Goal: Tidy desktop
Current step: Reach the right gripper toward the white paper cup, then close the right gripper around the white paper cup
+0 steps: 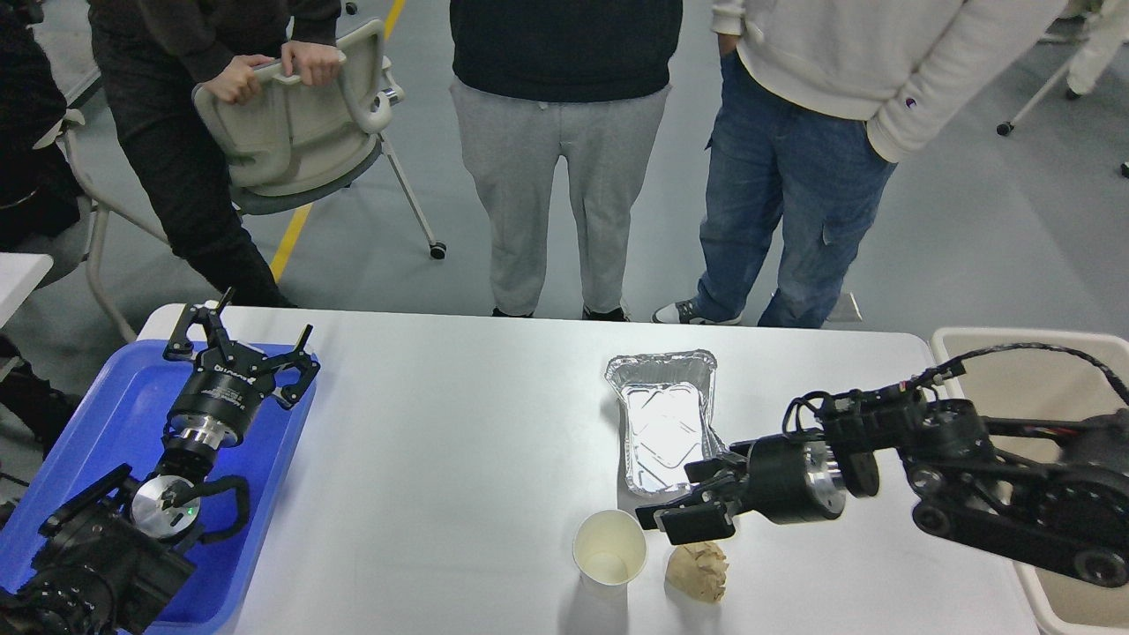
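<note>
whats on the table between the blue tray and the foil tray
Nothing. In the head view the desktop is bare white from the blue tray across to the foil tray. The paper cup stands nearer, below that stretch.

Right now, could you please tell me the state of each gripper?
Left gripper: open, empty, above the blue tray.
Right gripper: open, holding nothing, by the foil container.

My left arm (115, 520) is matte black with a polished silver wrist ring, white lettering on the wrist housing and a small green light. My right arm (970, 476) is black too, with a silver collar, round silver bolts and a looping braided cable.
</note>
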You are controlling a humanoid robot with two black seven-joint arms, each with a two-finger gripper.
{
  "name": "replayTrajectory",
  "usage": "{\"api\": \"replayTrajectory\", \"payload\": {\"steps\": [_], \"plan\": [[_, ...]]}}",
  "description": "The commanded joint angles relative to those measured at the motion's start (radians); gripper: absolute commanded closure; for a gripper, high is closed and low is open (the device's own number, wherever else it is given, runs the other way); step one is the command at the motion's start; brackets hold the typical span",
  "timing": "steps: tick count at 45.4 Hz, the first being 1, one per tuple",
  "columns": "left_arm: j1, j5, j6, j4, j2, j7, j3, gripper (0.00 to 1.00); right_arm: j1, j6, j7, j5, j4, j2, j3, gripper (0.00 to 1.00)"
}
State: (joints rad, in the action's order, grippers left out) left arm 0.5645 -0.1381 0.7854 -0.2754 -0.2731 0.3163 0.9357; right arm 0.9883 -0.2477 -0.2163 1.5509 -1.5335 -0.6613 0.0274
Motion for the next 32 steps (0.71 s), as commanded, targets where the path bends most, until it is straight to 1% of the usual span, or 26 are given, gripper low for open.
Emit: {"api": "replayTrajectory", "payload": {"steps": [1,6,10,23,32], "plan": [[0.000,0.000,0.000,0.001,0.000,0.000,0.000,0.00,0.116,0.001,-0.009,0.074,0.022,0.143,-0.136,0.00],[0.000,0.000,0.000,-0.001,0.000,0.000,0.000,0.00,0.113,0.001,-0.009,0.075,0.094,0.218,-0.165,0.00],[0.000,0.000,0.000,0.001,0.000,0.000,0.000,0.00,0.102,0.007,-0.008,0.077,0.145,0.247,-0.167,0.00],[0.000,0.000,0.000,-0.001,0.000,0.000,0.000,0.00,0.075,0.057,-0.002,0.126,0.213,0.250,-0.170,0.00],[0.000,0.000,0.000,-0.001,0.000,0.000,0.000,0.00,0.033,0.065,-0.003,0.129,0.259,0.252,-0.170,0.00]]}}
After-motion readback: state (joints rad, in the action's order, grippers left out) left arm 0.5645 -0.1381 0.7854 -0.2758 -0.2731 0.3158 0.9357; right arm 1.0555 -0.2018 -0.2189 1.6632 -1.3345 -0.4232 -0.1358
